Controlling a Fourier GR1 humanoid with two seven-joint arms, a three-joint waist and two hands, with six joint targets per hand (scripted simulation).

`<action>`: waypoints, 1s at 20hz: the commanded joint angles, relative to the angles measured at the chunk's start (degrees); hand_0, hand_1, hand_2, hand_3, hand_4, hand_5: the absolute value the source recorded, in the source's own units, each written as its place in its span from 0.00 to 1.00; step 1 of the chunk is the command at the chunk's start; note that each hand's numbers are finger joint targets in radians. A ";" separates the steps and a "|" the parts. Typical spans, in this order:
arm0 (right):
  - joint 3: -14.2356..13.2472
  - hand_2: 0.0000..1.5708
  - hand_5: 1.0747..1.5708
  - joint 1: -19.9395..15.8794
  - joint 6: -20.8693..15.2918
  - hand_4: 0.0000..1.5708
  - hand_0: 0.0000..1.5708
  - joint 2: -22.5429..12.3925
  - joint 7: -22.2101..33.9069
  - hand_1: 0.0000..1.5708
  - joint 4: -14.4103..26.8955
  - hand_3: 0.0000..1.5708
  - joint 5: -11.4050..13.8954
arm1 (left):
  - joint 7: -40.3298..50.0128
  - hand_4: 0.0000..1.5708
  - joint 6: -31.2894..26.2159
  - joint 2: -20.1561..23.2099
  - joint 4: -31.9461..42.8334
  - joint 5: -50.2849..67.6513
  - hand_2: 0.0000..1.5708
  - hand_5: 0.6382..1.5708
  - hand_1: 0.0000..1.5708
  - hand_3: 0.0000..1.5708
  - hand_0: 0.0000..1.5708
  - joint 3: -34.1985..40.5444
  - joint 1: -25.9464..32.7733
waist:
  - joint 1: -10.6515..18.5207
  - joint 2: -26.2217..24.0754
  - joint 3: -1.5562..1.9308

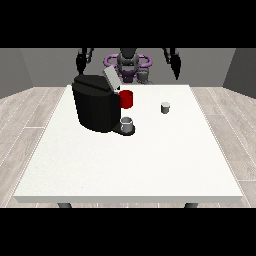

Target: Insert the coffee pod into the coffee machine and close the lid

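A black coffee machine [95, 103] stands on the left half of the white table [135, 165]. Its grey lid [111, 78] is tilted up and open, and a red part [126, 99] shows at its front. A grey cup [127, 124] sits on the machine's base. The small grey coffee pod [165, 107] stands alone on the table, right of the machine. The hand at the view's left [80, 62] hangs raised behind the machine. The hand at the view's right [175, 65] is also raised, behind the table's far edge and well above the pod. Neither hand holds anything.
The robot's torso [128, 64] with purple parts is behind the table's far edge. Wood-pattern floor surrounds the table. The table's near half is bare white surface.
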 commanded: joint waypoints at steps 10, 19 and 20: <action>-3.13 0.00 1.00 2.02 -5.29 0.06 0.00 4.46 -4.79 0.00 1.59 0.00 -0.72 | -12.04 0.18 -6.42 -1.03 2.08 4.74 0.00 1.00 0.00 0.00 0.00 1.78 0.45 | -2.72 -1.04 -0.09; 0.00 0.00 1.00 2.92 -4.79 0.11 0.00 5.47 -7.82 0.00 2.92 0.00 -0.70 | -4.91 0.00 -5.96 7.02 3.69 -3.13 0.00 1.00 0.00 0.00 0.00 3.60 -6.30 | -4.59 1.41 -0.05; 0.02 0.00 1.00 2.22 -5.06 0.09 0.00 5.50 -3.17 0.00 0.11 0.00 -0.61 | -7.62 0.00 -8.06 7.63 6.64 -2.44 0.00 1.00 0.00 0.00 0.00 4.86 -5.61 | -4.38 0.21 -0.08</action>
